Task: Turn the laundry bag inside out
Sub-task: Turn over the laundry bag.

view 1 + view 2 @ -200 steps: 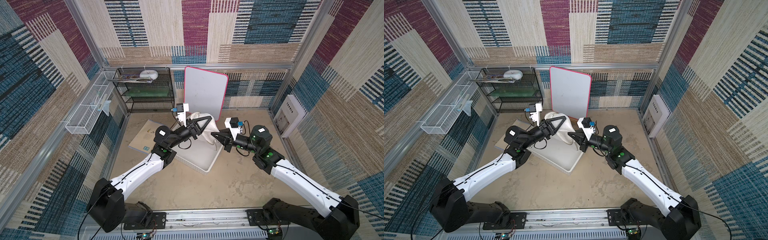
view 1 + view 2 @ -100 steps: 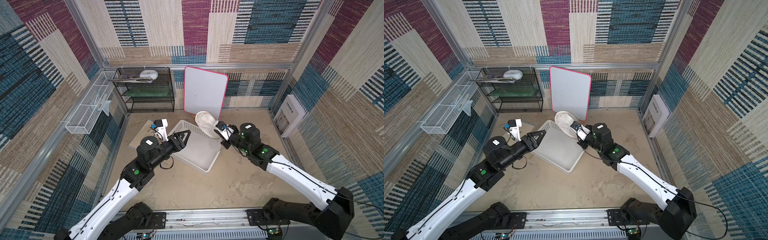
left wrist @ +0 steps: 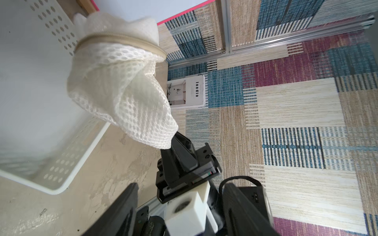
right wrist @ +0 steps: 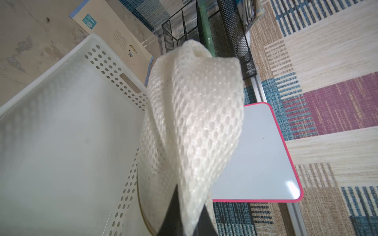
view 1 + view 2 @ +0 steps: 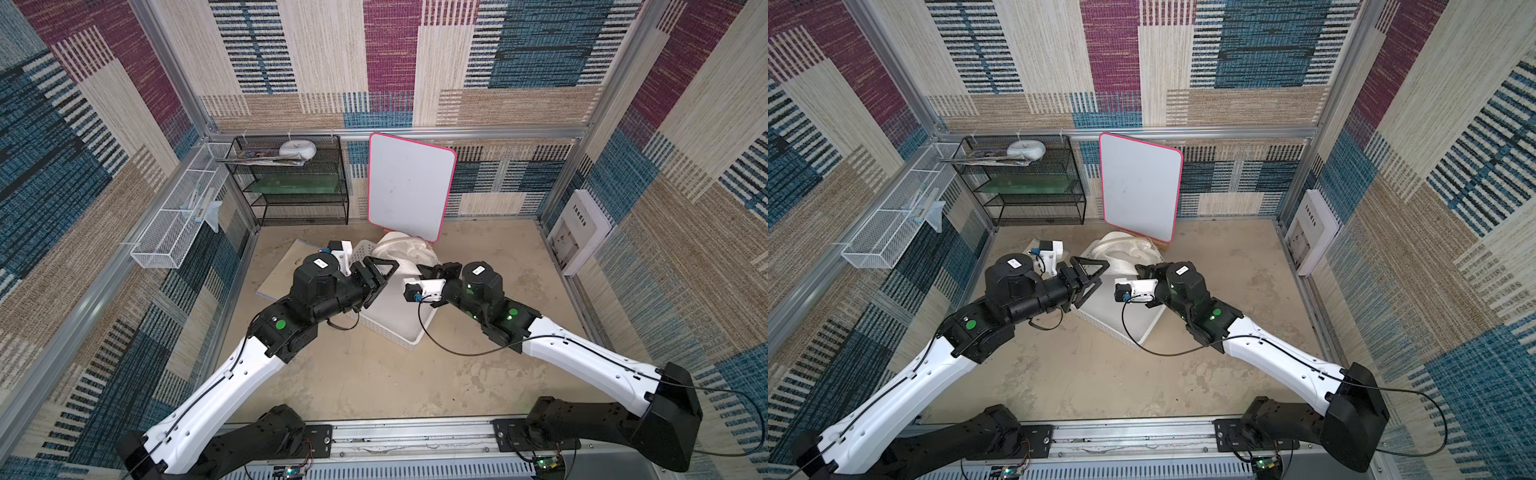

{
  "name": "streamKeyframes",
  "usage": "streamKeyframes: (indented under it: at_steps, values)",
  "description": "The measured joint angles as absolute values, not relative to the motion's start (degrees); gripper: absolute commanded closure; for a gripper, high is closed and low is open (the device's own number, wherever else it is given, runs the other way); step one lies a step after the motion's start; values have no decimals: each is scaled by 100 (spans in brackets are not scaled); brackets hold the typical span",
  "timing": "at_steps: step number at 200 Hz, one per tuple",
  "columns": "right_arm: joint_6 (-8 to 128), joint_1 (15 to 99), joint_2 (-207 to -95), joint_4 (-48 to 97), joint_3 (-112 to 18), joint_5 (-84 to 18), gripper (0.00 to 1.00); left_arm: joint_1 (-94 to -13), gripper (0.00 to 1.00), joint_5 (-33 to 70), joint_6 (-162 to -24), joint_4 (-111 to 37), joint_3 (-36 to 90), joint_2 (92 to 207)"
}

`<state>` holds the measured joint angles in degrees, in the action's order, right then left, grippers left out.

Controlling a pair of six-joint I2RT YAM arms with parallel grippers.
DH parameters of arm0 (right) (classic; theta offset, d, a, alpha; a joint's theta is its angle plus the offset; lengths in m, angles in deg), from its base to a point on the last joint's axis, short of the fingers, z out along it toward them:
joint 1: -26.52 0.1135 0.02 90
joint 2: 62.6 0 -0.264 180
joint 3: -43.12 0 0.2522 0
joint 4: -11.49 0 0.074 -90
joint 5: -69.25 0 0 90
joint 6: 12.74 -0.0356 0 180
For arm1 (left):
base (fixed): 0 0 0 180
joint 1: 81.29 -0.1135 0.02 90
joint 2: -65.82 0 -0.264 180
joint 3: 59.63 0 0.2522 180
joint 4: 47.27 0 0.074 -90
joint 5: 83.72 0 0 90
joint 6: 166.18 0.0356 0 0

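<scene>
As the right tool (image 5: pixel 424 269) pinches it, the laundry bag (image 5: pixel 405 252) stretches rearward.

Bright even light, soft faint shadows, top views bowed at their edges, glare on the whiteboard (image 4: pixel 255 155) corner, basket (image 3: pixel 67 163) smeared near my left wrist, laundry bag (image 4: pixel 194 122) mesh blurred at my right

Mesh laundry bag (image 5: pixel 1125 249) — far end of basket (image 5: pixel 1108 322)

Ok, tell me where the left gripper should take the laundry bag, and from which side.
Take the beige zip rim of the laundry bag, probably on its basket-facing side, reaching across the basket with the open left gripper. The rim is a firm band at the mouth, opposite the mesh corner pinched by the right gripper.
</scene>
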<state>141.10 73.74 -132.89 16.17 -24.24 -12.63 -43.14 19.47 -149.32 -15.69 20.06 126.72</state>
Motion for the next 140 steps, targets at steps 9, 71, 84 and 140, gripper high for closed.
streamKeyframes:
  at_steps: [9,71,84,140]
  values:
    - [14263,7433,-13289,1582,-2403,-1254,100,-4277,22,1951,-14939,-1518,2043,12764]
    - [14597,7625,-13146,1464,-2387,-1180,100,-4238,22,1339,-15022,-1293,2026,12840]
    - [14667,7689,-13114,1459,-2385,-1171,100,-4240,23,1140,-15105,-1284,1923,12902]
    - [14934,7944,-13044,1426,-2243,-1051,100,-4244,31,1031,-15087,-1630,2137,13435]
